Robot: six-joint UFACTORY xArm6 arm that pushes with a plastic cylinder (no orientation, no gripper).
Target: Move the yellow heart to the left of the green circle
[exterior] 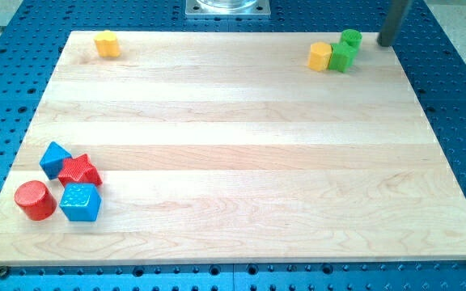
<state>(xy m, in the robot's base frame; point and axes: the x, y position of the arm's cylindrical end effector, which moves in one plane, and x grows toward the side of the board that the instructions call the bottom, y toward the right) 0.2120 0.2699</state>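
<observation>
The yellow heart (106,43) lies near the board's top left corner. The green circle (350,37) stands near the top right corner, touching a green star (342,56) just below it. A yellow hexagon (320,56) sits against the star's left side. My tip (385,43) is at the top right corner of the board, a short way to the right of the green circle and apart from it. It is far from the yellow heart.
A red circle (35,200), a blue cube (81,202), a red star (79,170) and a blue triangle (54,158) cluster at the bottom left. The wooden board (233,162) lies on a blue perforated table. A metal base (228,7) sits at the top edge.
</observation>
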